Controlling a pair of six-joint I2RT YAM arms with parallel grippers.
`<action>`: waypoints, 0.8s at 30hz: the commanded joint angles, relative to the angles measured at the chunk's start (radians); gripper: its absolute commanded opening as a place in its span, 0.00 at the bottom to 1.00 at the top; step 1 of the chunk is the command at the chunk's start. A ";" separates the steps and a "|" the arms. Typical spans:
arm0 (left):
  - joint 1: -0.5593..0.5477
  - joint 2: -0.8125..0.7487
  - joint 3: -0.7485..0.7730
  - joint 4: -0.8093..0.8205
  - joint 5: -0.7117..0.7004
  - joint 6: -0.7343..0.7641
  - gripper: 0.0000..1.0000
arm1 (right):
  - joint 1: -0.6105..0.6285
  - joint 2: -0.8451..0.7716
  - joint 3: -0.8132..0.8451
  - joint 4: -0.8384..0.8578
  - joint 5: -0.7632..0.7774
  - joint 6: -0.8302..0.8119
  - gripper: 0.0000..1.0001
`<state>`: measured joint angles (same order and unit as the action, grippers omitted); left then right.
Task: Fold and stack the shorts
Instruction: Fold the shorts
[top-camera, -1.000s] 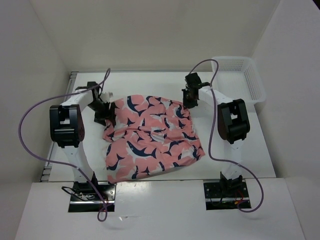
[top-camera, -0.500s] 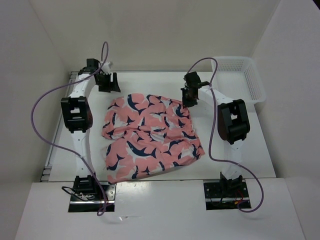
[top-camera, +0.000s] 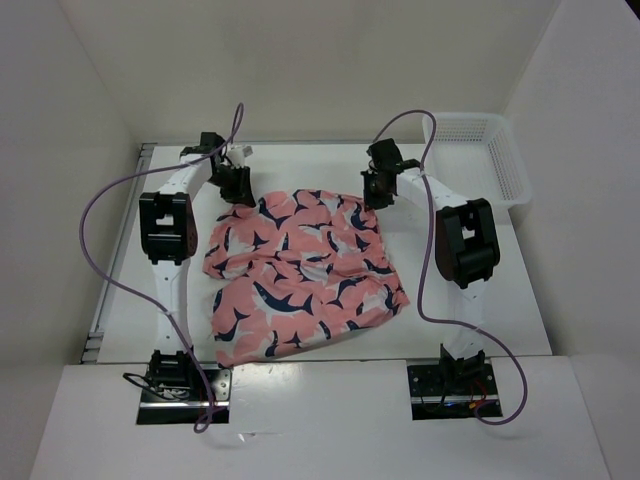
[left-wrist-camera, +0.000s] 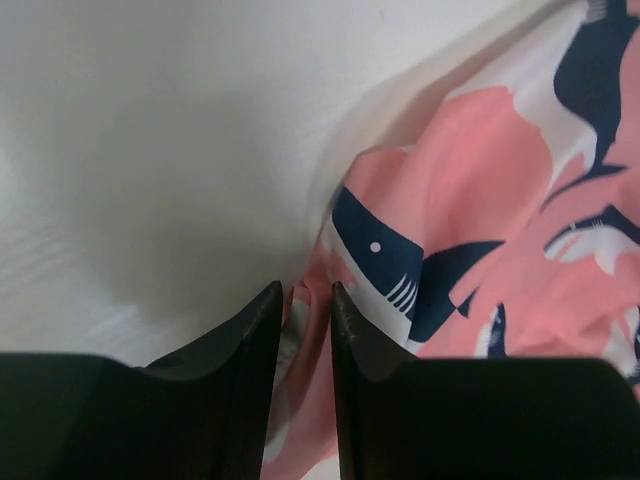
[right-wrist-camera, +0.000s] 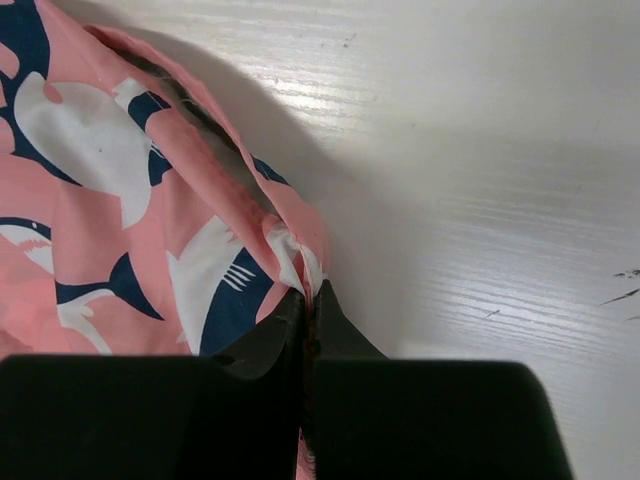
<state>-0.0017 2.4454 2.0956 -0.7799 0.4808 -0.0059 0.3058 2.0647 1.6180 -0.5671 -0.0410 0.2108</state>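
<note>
Garment under inspection: soft coral-pink fabric shorts (top-camera: 300, 270), printed all over with dark navy and white whale-like shapes. Spread but rumpled across centre of top view, on smooth white table top (top-camera: 480, 300) with faint grain streaks; not yet folded. Far edge toward upper middle of frame, uneven hem toward lower left.

Handling, as judged: light, limp, no stiffness; likely to sag and drape between two hold points and to wrinkle rather than slide cleanly. Not fragile. Thin matte weave, with ridged seam along edge in right wrist view. Best taken at the two far corners, on doubled seam or hem, for a straight fold line.

Black two-finger left gripper (top-camera: 238, 185): at upper-left corner of garment. In left wrist view, fingers (left-wrist-camera: 240, 350) drawn close, narrow slot between, fold of pink edge lying in that slot. Firm pinch or not: cannot tell.

Black two-finger right gripper (top-camera: 375, 190): at upper-right corner. In right wrist view, fingers pressed together at lower centre, small bunched tuck of hem clamped between them.

Risk, as judged: lopsided lift and skewed fold from a loose left hold.

White plastic mesh basket (top-camera: 480, 150): upper right of top view, well apart from garment; rigid lattice walls.
</note>
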 joint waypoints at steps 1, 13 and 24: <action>-0.003 -0.045 -0.040 -0.132 0.085 0.006 0.34 | 0.012 -0.041 0.063 0.010 -0.003 -0.011 0.00; 0.006 -0.158 -0.061 0.020 -0.054 0.006 0.00 | -0.011 -0.051 0.120 0.038 -0.048 0.018 0.00; 0.039 0.053 0.976 -0.168 -0.288 0.006 0.00 | -0.036 0.005 0.414 0.062 -0.096 0.039 0.00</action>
<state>0.0284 2.4386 2.8666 -0.8158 0.2512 -0.0051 0.2760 2.0998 1.9862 -0.5381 -0.1074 0.2459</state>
